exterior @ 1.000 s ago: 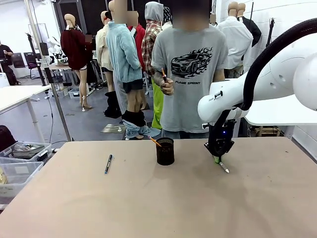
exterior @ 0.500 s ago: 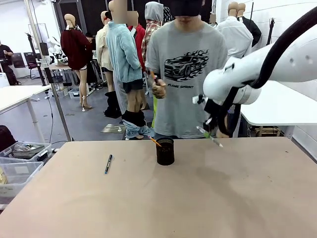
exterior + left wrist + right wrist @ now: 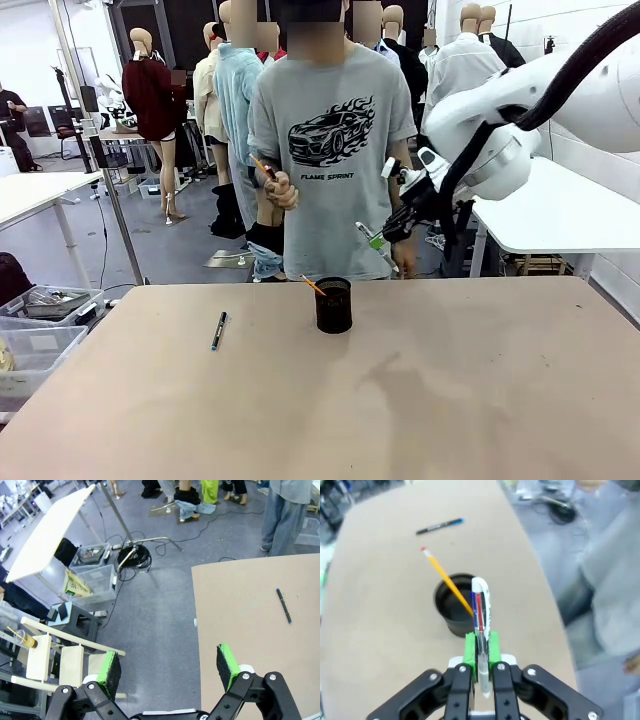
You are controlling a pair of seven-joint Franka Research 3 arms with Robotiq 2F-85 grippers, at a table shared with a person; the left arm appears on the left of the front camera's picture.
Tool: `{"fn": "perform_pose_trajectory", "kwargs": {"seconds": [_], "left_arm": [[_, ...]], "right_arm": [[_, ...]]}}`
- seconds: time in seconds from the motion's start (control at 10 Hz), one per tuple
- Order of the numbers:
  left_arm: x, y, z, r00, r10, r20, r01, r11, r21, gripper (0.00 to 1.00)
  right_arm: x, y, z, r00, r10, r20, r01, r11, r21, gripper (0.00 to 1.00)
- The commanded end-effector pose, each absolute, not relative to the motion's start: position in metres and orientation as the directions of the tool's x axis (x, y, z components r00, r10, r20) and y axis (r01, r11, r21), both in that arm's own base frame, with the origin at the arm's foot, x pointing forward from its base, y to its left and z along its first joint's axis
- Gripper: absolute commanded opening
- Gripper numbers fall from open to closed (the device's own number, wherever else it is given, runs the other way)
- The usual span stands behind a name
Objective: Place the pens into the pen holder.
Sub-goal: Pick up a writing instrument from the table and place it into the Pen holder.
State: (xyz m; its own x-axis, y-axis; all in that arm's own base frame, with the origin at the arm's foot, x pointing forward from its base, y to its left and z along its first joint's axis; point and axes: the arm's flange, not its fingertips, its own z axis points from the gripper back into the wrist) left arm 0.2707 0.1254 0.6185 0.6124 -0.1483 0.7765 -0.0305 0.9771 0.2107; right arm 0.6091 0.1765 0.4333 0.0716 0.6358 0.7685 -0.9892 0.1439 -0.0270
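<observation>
The black pen holder (image 3: 333,305) stands on the table's far middle, with the orange-yellow pencil (image 3: 313,284) leaning out of it. My right gripper (image 3: 385,236) hangs in the air above and to the right of the holder, shut on the white-silver pen (image 3: 371,243). In the right wrist view that white-silver pen (image 3: 479,609) points toward the holder (image 3: 455,610), where the pencil (image 3: 446,580) sticks out. The dark blue-black pen (image 3: 218,330) lies on the table to the left of the holder. My left gripper (image 3: 170,666) is open over the table's edge; the dark pen (image 3: 284,605) lies far ahead.
A person in a grey T-shirt (image 3: 330,150) stands at the far side, holding a pencil-like stick in one hand (image 3: 280,190). Clear plastic bins (image 3: 40,325) sit on the floor at the left. Another white table (image 3: 560,215) stands behind at the right.
My right gripper rose from the table surface at the right with the white-silver pen and moved left toward the holder. The person stepped to the left.
</observation>
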Motion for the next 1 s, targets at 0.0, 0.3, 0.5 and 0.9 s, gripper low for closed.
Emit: {"fn": "perform_pose_trajectory", "kwargs": {"seconds": [0.0,0.3,0.5,0.9], "left_arm": [[0.272,0.125,0.618,0.607,-0.142,0.782,-0.042,0.977,0.210,1.00],[0.272,0.125,0.618,0.607,-0.142,0.782,-0.042,0.977,0.210,1.00],[0.272,0.125,0.618,0.607,-0.142,0.782,-0.042,0.977,0.210,1.00],[0.272,0.125,0.618,0.607,-0.142,0.782,-0.042,0.977,0.210,1.00]], "right_arm": [[0.607,0.138,0.411,-0.095,0.482,0.871,-0.989,-0.144,-0.028,0.00],[0.617,0.136,0.404,-0.189,0.320,0.928,-0.949,-0.301,-0.090,0.00],[0.624,0.136,0.398,-0.194,0.270,0.943,-0.936,-0.337,-0.096,0.00],[0.599,0.084,0.405,-0.166,0.273,0.947,-0.973,-0.203,-0.112,0.00]]}}
